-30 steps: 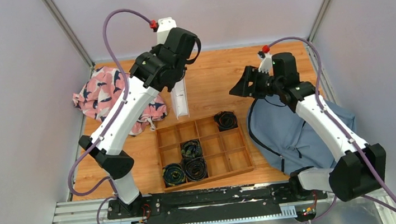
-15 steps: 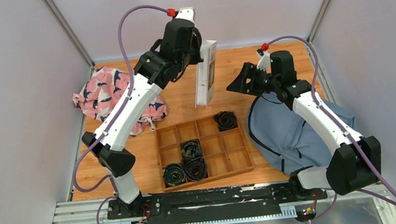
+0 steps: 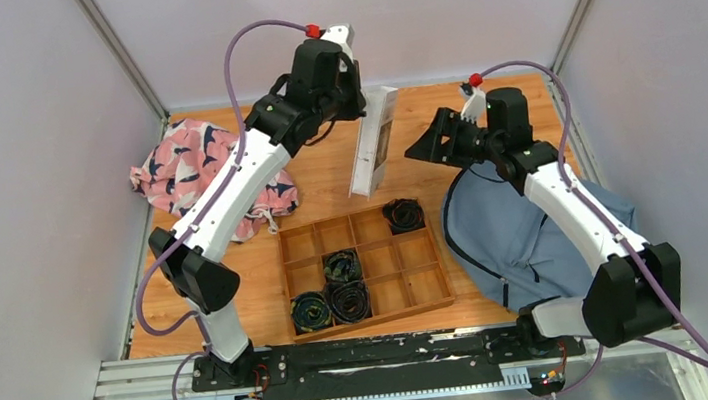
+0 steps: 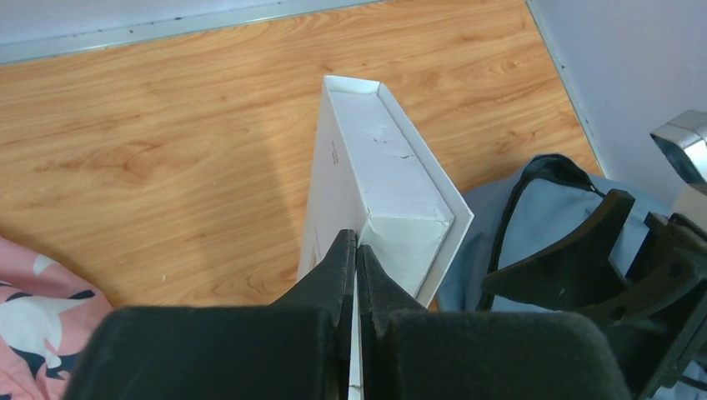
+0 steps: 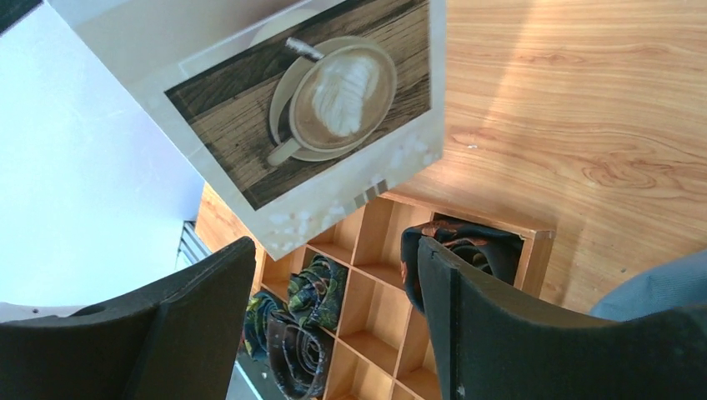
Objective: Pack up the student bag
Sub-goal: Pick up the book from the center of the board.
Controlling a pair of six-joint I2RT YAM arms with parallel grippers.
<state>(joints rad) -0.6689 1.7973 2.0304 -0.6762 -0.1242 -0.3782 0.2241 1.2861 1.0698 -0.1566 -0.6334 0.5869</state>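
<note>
Left gripper [image 4: 356, 242] pinches a white book [image 4: 383, 183] by a thin edge, the jaws pressed nearly together. It looks like the cover alone rather than the full thickness. The book hangs in the air, short end down and tilted, above the desk [image 3: 327, 178] and just behind the wooden tray [image 3: 412, 286].

Right gripper [image 5: 335, 246] is spread wide and holds nothing. It faces the book's coffee-cup cover from close by, not touching.

The student bag [image 3: 525, 231] lies slumped on the right of the desk under the right arm. Its dark-trimmed top edge is near the right gripper. I cannot tell whether the opening is unzipped or gaping.

Risks, as I judge them:
- A grip on 1 thin edge gives little hold. A quick swing or a jolt could let the book pivot or slip out, and it would land on the tray and its dark rolls [image 3: 402, 215].
- The 2 arms are close together over the middle of the desk. A misjudged approach could knock the book, or gripper against gripper.
- If the right gripper closes on the book off-centre while the left lets go, the book may twist free.
- The bag is soft and flat, so a book corner could snag the trim or push the fabric away instead of going in.

The pink cloth [image 3: 180, 169] at the far left is well clear.
</note>
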